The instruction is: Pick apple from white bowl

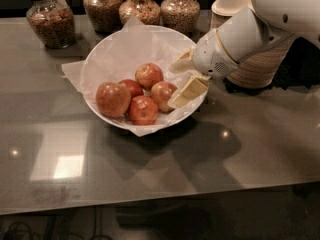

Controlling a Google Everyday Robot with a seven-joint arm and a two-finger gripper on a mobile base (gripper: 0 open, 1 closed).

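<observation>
The white bowl [100, 59], lined with crinkled white paper, sits on the grey table and holds several red-orange apples. The rightmost apple [161, 94] lies closest to my gripper [179, 80]. The gripper reaches in over the bowl's right rim, open and empty. Its lower finger [188, 92] is right beside that apple and its upper finger [178, 64] is above the paper. Other apples sit at the left [113, 99], front [143, 110] and back [149, 75]. The white arm [250, 34] comes in from the upper right.
Several glass jars of grains stand along the back edge [49, 16] [141, 6]. A stack of beige disposable bowls [260, 66] stands right of the white bowl, partly behind my arm. The table's front edge [150, 204] runs along the bottom.
</observation>
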